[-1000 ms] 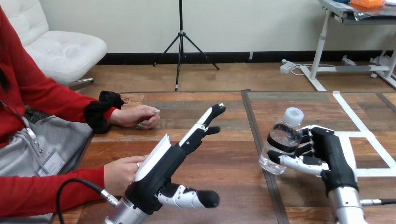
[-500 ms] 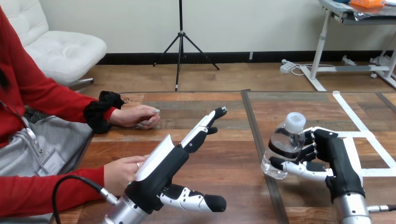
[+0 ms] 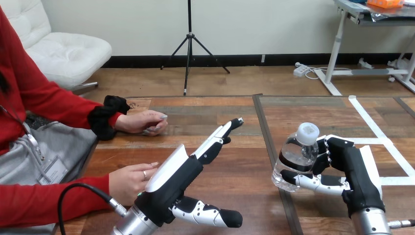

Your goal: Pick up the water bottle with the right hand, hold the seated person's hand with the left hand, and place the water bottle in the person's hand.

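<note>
My right hand point(image 3: 353, 174) has its fingers and thumb curled round a clear water bottle point(image 3: 295, 156) with a white cap, held just above the table at the right and tilted a little to the right. My left hand point(image 3: 181, 181) stands open at the lower middle, fingers straight and pointing up and right, thumb stretched out low. The person's near hand point(image 3: 128, 181) lies right behind it at the left; I cannot tell whether they touch. The person's far hand point(image 3: 145, 122) rests curled on the table further back.
White tape lines point(image 3: 379, 134) mark the table at the right. A dark seam point(image 3: 268, 142) runs down the tabletop between my two hands. A black cable point(image 3: 80, 193) loops from my left forearm.
My right hand has lifted the bottle a little and drawn it nearer to me. My left hand has shifted slightly right and lower. The person's hands have stayed put.
</note>
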Controlling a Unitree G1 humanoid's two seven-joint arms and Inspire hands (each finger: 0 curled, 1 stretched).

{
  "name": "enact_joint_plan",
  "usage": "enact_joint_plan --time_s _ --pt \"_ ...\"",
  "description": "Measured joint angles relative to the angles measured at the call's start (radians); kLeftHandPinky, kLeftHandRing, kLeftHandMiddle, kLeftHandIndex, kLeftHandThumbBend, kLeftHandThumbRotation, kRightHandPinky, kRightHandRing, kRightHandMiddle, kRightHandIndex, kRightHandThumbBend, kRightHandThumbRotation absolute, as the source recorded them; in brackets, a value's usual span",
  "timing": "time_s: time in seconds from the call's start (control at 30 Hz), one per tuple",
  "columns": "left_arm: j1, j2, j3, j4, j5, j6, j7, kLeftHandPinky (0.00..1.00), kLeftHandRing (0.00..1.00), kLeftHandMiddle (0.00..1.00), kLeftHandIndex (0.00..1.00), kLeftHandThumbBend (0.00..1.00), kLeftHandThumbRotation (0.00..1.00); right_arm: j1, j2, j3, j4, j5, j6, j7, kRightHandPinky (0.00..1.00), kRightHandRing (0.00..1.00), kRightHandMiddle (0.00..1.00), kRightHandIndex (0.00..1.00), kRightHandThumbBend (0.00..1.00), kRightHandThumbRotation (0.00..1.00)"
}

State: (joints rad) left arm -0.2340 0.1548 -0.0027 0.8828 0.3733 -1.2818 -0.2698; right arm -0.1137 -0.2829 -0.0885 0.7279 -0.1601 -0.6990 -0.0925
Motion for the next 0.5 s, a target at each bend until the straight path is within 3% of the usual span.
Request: enact_joint_plan --time_s 0.5 --pt "0.014 0.073 -0.025 -0.110 0.106 0.049 0.093 0.97 1.00 1.00 1.00 1.00 0.71 0.060 -0.003 -0.001 -0.153 0.009 0.057 0.061 0.32 0.36 0.42 0.42 0.88 0.00"
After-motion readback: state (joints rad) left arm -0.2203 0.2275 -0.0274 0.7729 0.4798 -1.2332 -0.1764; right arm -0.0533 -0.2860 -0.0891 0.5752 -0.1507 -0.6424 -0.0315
